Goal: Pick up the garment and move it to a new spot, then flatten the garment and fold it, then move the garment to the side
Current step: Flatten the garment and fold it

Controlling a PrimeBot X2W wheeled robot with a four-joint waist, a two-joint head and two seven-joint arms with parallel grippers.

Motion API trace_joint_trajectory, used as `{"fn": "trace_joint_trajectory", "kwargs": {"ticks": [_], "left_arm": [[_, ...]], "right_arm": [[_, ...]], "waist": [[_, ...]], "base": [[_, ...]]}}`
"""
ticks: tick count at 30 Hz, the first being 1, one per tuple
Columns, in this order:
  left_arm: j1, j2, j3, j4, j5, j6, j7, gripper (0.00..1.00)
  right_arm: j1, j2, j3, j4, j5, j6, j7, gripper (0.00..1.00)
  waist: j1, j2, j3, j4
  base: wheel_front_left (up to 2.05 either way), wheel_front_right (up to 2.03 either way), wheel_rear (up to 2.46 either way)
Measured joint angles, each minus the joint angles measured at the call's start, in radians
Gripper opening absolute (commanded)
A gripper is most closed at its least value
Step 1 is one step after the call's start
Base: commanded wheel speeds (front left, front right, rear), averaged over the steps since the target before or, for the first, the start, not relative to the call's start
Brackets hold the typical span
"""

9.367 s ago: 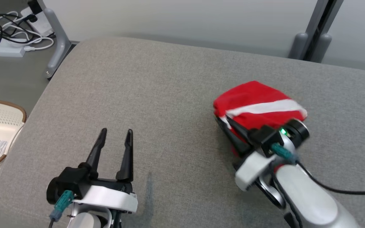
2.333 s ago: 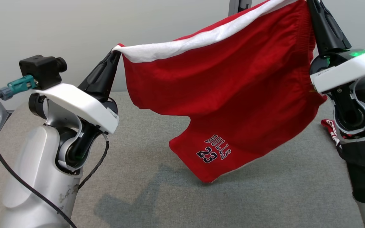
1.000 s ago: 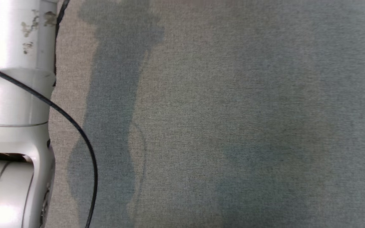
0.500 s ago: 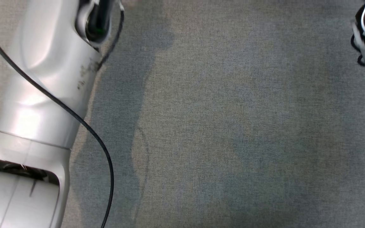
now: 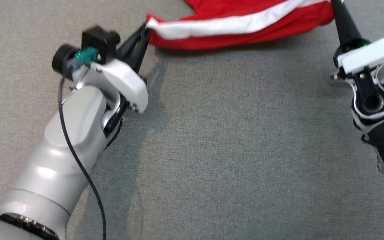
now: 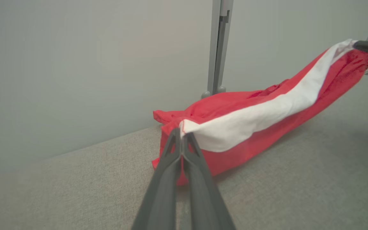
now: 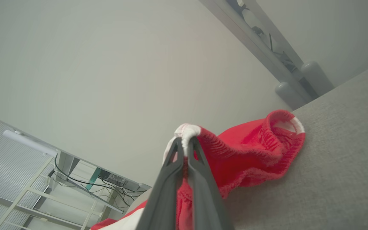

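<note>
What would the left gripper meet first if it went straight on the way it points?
The red fabric garment with the white band, whose corner the shut left gripper pinches; its bunched folds lie right ahead. Behind them probably the pale grey wall, though depth is unclear.

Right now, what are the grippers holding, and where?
Both hold the red garment by its white band: left gripper at one end, right gripper at the other.
</note>
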Motion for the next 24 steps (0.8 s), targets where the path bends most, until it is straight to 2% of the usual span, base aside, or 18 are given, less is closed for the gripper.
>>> {"fn": "trace_joint_trajectory", "kwargs": {"ticks": [10,14,24], "left_arm": [[0.136,0.018,-0.147,0.090,0.102,0.000,0.000,0.00],[0.197,0.027,-0.209,0.120,0.127,0.000,0.004,0.00],[0.298,0.069,-0.297,0.129,0.153,0.000,0.028,0.00]], "right_arm": [[0.157,-0.064,0.104,-0.036,0.030,0.000,0.037,0.00],[0.226,-0.099,0.183,-0.044,0.026,0.000,0.096,0.00],[0.319,-0.159,0.323,-0.073,0.019,0.000,0.206,0.00]], "waist": [[0.0000,0.0000,-0.127,0.014],[0.0000,0.0000,-0.184,0.012],[0.0000,0.0000,-0.271,0.002]], "base": [[0.00,0.00,0.00],[0.00,0.00,0.00],[0.00,0.00,0.00]]}}
